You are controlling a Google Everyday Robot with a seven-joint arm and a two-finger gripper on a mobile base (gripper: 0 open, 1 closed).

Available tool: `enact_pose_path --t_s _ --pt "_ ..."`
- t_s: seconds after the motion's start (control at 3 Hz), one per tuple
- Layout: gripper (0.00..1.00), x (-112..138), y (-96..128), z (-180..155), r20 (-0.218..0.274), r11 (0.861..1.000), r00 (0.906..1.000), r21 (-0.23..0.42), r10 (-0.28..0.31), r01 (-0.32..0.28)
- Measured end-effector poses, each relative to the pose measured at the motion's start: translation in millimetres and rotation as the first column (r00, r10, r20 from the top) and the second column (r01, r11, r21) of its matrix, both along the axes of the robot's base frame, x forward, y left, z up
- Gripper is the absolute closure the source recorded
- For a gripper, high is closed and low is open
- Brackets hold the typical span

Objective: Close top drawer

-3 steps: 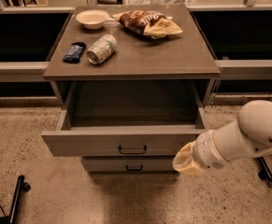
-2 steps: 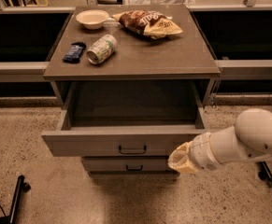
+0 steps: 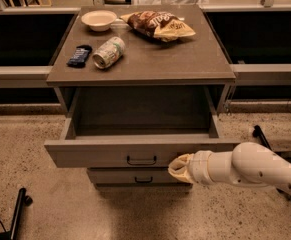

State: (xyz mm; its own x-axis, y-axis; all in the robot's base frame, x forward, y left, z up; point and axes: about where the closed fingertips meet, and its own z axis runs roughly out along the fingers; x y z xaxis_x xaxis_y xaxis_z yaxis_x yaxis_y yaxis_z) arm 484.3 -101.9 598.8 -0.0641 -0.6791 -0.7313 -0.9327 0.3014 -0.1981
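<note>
While the white arm (image 3: 257, 170) is reaching in from the right, the hand (image 3: 179, 167) is sitting at the lower front edge of the top drawer (image 3: 95, 153), just right of its dark handle (image 3: 141, 160). It's partly open. That drawer is hanging pulled well out under the counter (image 3: 155, 61). Up top, a tipped can (image 3: 108, 52) and dark bar (image 3: 79, 55) are lying nearer, with a bowl (image 3: 99, 19) and chip bag (image 3: 157, 25) sitting farther back.
</note>
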Motion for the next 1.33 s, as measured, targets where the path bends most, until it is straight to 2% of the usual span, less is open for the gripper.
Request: enact_pose_path --t_s 0.33,0.67,1.0,1.33 --pt "0.53 8.3 1.0 -5.4 0.063 0.999 0.9968 0.012 -0.05 0.049" --pt "0.22 12.8 1.7 -4.2 0.128 0.995 0.987 0.025 -0.097 0.094" --pt "0.01 12.8 2.2 -3.0 0.147 0.994 0.9833 0.032 -0.108 0.104" --pt "0.0 40.0 14.0 6.5 0.162 0.994 0.9843 0.097 -0.07 0.055"
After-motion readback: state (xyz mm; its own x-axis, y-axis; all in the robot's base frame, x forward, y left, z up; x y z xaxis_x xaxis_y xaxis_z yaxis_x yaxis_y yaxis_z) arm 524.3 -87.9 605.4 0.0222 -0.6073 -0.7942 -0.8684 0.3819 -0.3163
